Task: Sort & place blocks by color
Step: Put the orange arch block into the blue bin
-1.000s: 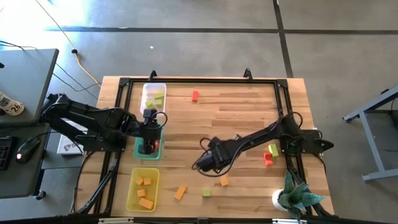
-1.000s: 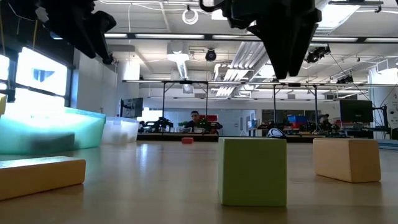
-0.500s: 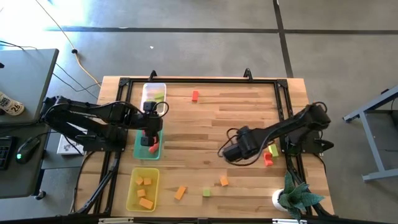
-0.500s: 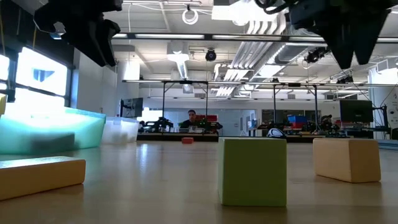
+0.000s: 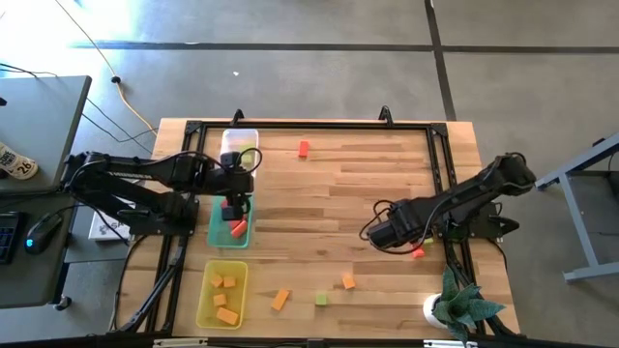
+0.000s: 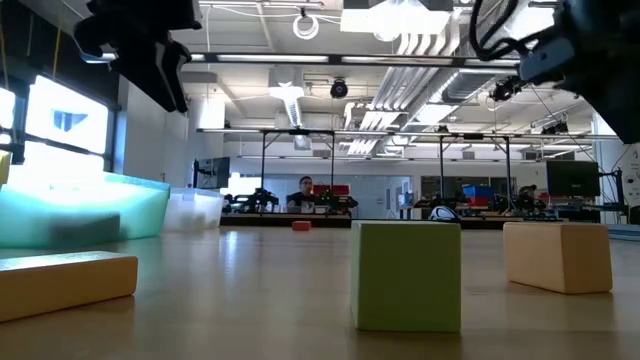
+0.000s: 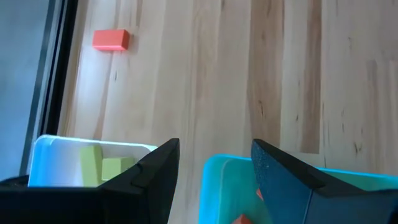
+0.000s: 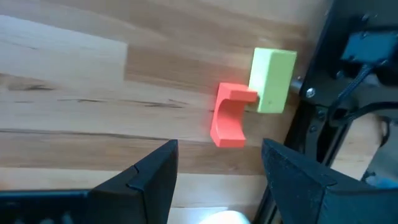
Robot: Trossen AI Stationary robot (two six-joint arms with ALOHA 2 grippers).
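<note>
High view: sorting partly done. Orange blocks [image 5: 224, 297] in the yellow tray [image 5: 203, 307], red blocks [image 5: 235, 228] in the green tray [image 5: 215, 232], a green piece in the clear tray [image 5: 239, 136]; loose on the desk [image 5: 338, 193]: a red block [image 5: 304, 149] at the far side, two orange blocks [image 5: 280, 300] and a green cube [image 5: 320, 300] near the front, a red piece [image 5: 417, 252] by the right gripper [image 5: 377, 235]. Left gripper [image 5: 232, 183] over the trays. Low view: green cube and two orange blocks close up; far red block tiny; grippers mostly cut off. Left wrist view: gripper spread and empty above the gap between clear and green trays; red contents half hidden behind a finger. Right wrist view: gripper spread, empty, facing a red arch [image 8: 229, 114] touching a green block [image 8: 272, 81] by the desk frame.
</note>
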